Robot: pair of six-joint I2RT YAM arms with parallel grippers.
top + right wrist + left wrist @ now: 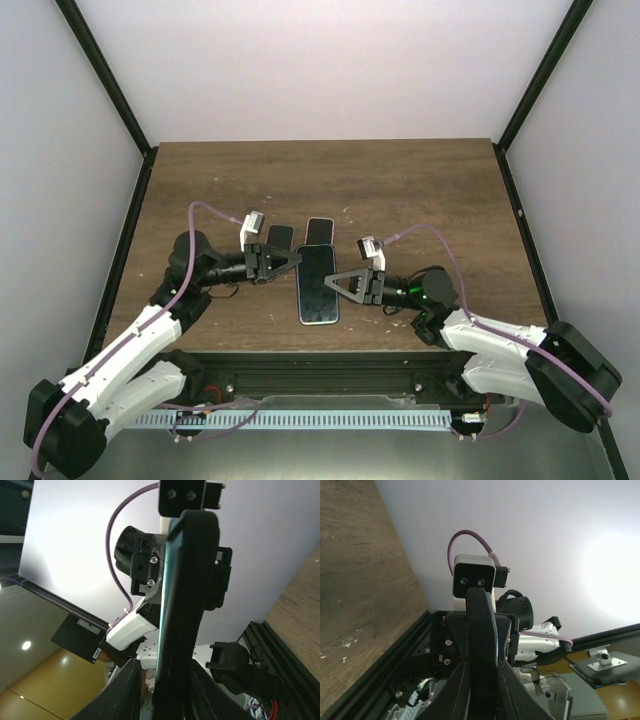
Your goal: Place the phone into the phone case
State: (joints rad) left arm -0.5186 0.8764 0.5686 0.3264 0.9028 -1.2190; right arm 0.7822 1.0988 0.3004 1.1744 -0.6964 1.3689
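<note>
A: Wood table point(420, 200). Where's your phone?
B: Phone point(318, 290) lies in the phone case point(197, 605), long axis near-to-far. Right gripper point(332, 283) is closing on the case's right edge; left gripper point(297, 262) clenches its left edge, slightly farther. Neither arm is nearer; squeeze inward. Can't tell if it's fully seated.

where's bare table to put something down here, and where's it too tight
Free: the far strip of the table behind the two dark items, plus its far left and far right corners. Crowded: the near middle, where the left fingers and right fingers meet on the phone.
</note>
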